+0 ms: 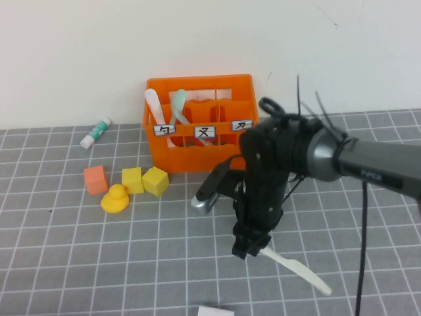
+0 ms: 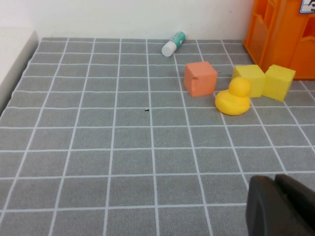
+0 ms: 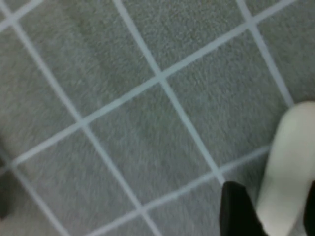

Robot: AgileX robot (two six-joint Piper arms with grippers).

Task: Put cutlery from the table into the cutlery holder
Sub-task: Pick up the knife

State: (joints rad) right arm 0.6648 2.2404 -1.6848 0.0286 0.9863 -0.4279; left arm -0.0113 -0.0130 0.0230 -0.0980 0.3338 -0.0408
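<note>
Grey table (image 1: 79, 263) marked with a grid of thin white lines, seen from above, with an orange cutlery holder (image 1: 200, 122) standing at its far edge against a white wall. Two pieces stand upright in the crate's left-hand compartments: a pale pink spoon (image 1: 156, 112) and, just beside it, a mint-green spoon (image 1: 179, 105). Three small white labels run along the crate's front. Well in front of the crate and to its right, the right gripper (image 1: 250, 247) points down at the table, its black fingers (image 3: 238, 211) on either side of one end of a cream-white knife (image 1: 299, 268), which lies flat and stretches away from the crate; the jaws are parted and close around that end. To the crate's left lie a white-and-green tube (image 1: 96, 132), an orange cube (image 1: 95, 179), two yellow cubes (image 1: 146, 180) and a yellow rubber duck (image 1: 115, 199). The left gripper (image 2: 280, 206) hangs fairly high over the table, left of the crate, with its fingers closed and nothing in them.
</note>
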